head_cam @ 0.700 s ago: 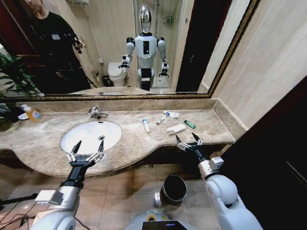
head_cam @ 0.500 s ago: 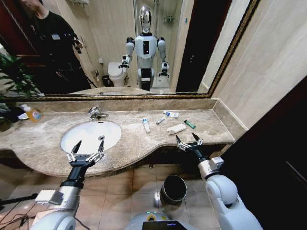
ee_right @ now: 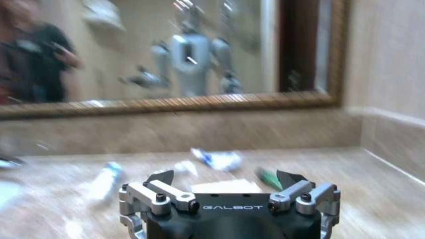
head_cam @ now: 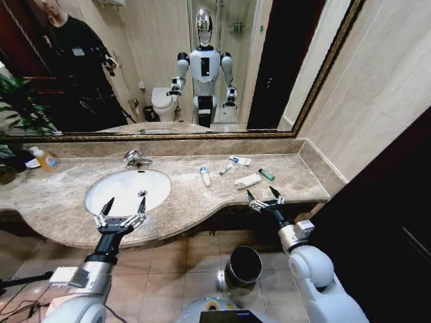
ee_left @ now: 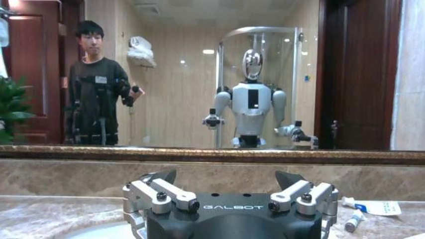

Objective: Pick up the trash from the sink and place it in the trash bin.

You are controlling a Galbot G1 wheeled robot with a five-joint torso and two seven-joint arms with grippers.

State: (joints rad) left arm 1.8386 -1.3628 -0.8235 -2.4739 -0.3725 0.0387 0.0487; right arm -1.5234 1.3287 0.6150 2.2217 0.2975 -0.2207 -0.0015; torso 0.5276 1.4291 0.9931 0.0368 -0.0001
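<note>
The white oval sink (head_cam: 128, 190) with its chrome faucet (head_cam: 137, 159) sits in the beige marble countertop (head_cam: 195, 208). The trash lies on the counter to the right of the basin: a white bottle with a blue cap (head_cam: 205, 176), a small tube (head_cam: 225, 169), a white-blue tube (head_cam: 240, 161), a white flat packet (head_cam: 247, 180) and a green tube (head_cam: 267, 174). My left gripper (head_cam: 126, 202) hovers open over the sink's front rim. My right gripper (head_cam: 261, 193) is open at the counter's front edge, just short of the packet (ee_right: 226, 186) and green tube (ee_right: 269, 177). The dark trash bin (head_cam: 244, 264) stands on the floor below.
A bottle of orange liquid (head_cam: 44, 158) stands at the counter's far left beside a plant (head_cam: 17, 108). A large gold-framed mirror (head_cam: 269, 81) backs the counter, and a tiled wall (head_cam: 377, 101) closes its right end. Brown floor tiles (head_cam: 168, 262) surround the bin.
</note>
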